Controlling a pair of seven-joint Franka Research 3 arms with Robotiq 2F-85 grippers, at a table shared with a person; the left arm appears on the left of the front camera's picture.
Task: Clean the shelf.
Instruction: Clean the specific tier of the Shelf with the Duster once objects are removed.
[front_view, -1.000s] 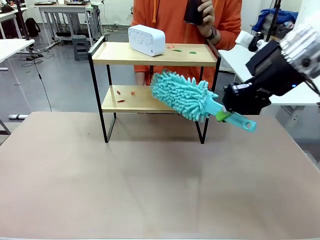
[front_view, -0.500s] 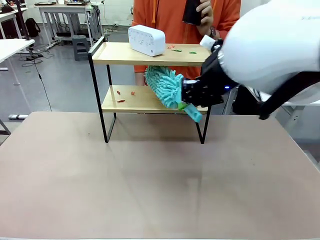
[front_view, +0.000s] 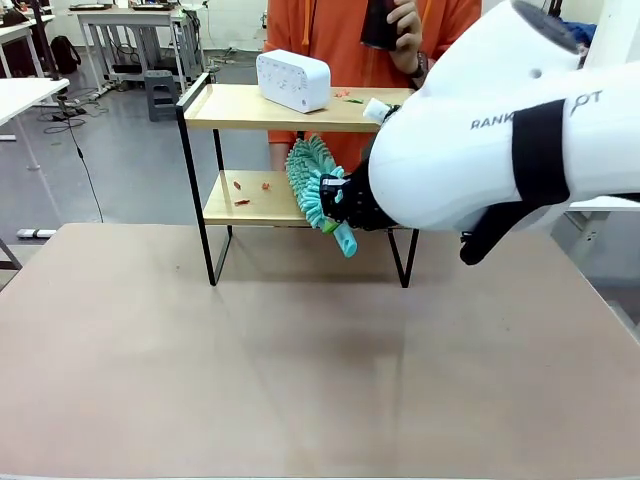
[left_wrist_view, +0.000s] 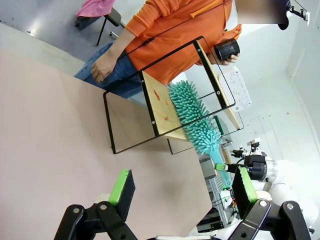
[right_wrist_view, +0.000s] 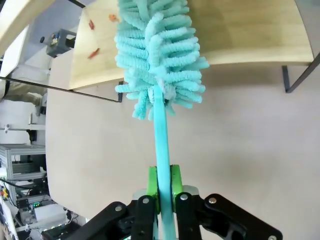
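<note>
The shelf (front_view: 250, 205) stands at the table's far edge, its two wooden boards held in a black frame. My right gripper (front_view: 335, 207) is shut on the handle of a teal fluffy duster (front_view: 308, 180), whose head rests over the lower board. In the right wrist view the handle runs between my gripper's (right_wrist_view: 163, 182) green pads up to the duster head (right_wrist_view: 157, 55) on the lower board (right_wrist_view: 250, 35). Small red crumbs (front_view: 240, 186) lie left of the head. My left gripper (left_wrist_view: 183, 190) hangs open above the table, far from the shelf (left_wrist_view: 162, 102) and the duster (left_wrist_view: 192, 117).
A white box-shaped device (front_view: 292, 80) and red and green crumbs (front_view: 352, 97) sit on the top board. A person in orange (front_view: 340, 40) stands behind the shelf holding a black cup (front_view: 380, 25). The brown table (front_view: 300, 370) in front is bare.
My right arm has swung left across the picture. It carried the duster head from the shelf's right side toward the middle of the lower board and turned it more upright.
</note>
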